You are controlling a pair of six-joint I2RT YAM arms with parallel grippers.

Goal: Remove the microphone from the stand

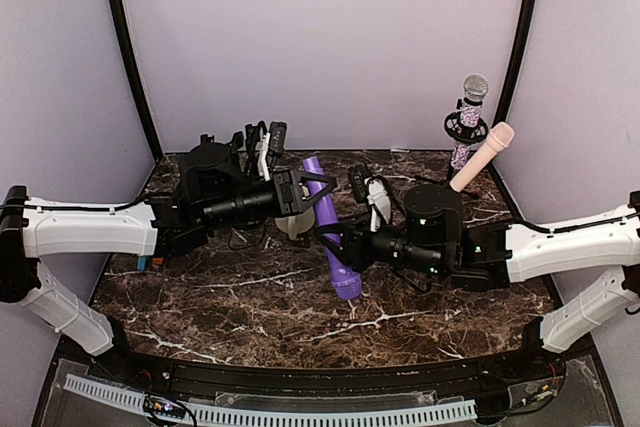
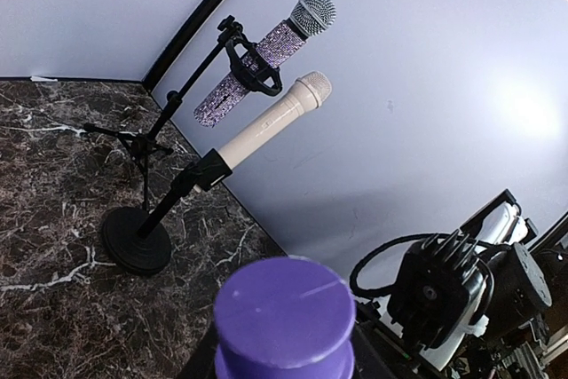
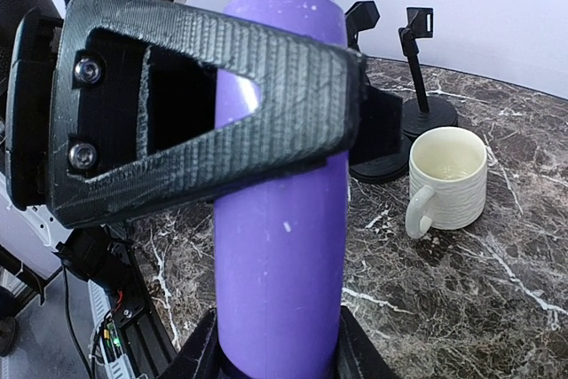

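Purple microphone [image 3: 280, 219] fills the right wrist view, a smooth cylinder running straight up through the frame. Its lower part sits between the fingers of the right gripper [image 1: 342, 247], which is closed tight on it. Higher up, the left gripper [image 1: 311, 189] is clamped on the same barrel. One ribbed black finger [image 3: 222, 104] lies flat across the front of it (the opposite finger is hidden behind the purple body).

From the top camera the microphone hangs above the middle of the marble table [image 1: 250, 307], held off the surface and slanted. Its far end points toward the back wall at the left gripper, and its near end pokes out past the right gripper toward the front edge. It sits in no stand. The left wrist camera shows only its flat round end cap at the bottom of the picture.

Behind the held microphone, at the back left of the table, two empty stands [image 3: 417, 68] stand upright with their clips bare. A white ribbed mug [image 3: 448, 179] sits on the marble just beside their round bases.

In the back right corner a glittery microphone [image 2: 257, 59] with a silver mesh head rests in the clip of a tripod stand [image 2: 142, 144]. Just below it a beige microphone [image 2: 271, 122] sits in a round-based stand [image 2: 136, 241]. Both tilt upward toward the wall, well apart from the grippers
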